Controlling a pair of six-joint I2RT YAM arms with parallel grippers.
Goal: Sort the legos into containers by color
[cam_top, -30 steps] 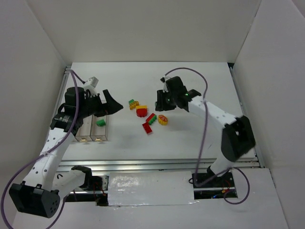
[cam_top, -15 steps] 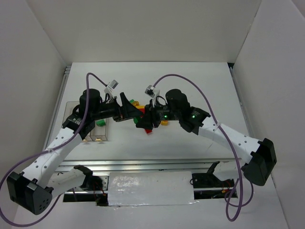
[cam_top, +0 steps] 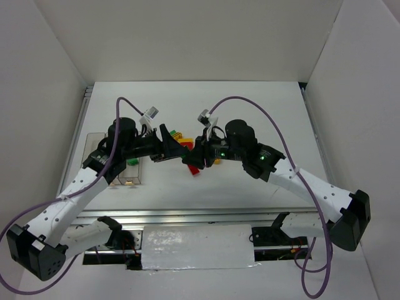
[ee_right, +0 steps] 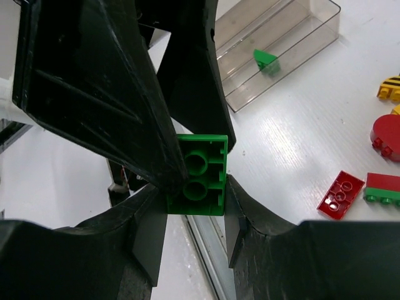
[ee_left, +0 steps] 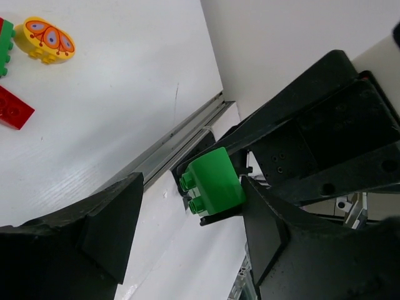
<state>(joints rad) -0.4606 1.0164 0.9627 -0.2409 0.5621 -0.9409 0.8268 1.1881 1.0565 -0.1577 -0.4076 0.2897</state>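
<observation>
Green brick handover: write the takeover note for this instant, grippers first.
Right gripper: jaws shut on the green brick.
Left gripper: jaws open around that brick, no grip yet.
Containers: one green piece in one bin; that is all that looks sorted.
Left to do: probably finish the handover, bin the brick, then sort the loose legos, red, yellow and green.

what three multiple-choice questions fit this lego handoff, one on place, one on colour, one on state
1. The small green piece lies: A inside a clear container B outside all containers C held in the air
2. The brick in the right gripper is: A red B green C yellow
3. The left gripper has its jaws: A shut, empty B apart around the brick C out of view
Answers: A, bin walls surround it; B, green shows in both wrist views; B, a gap shows beside one finger.
</observation>
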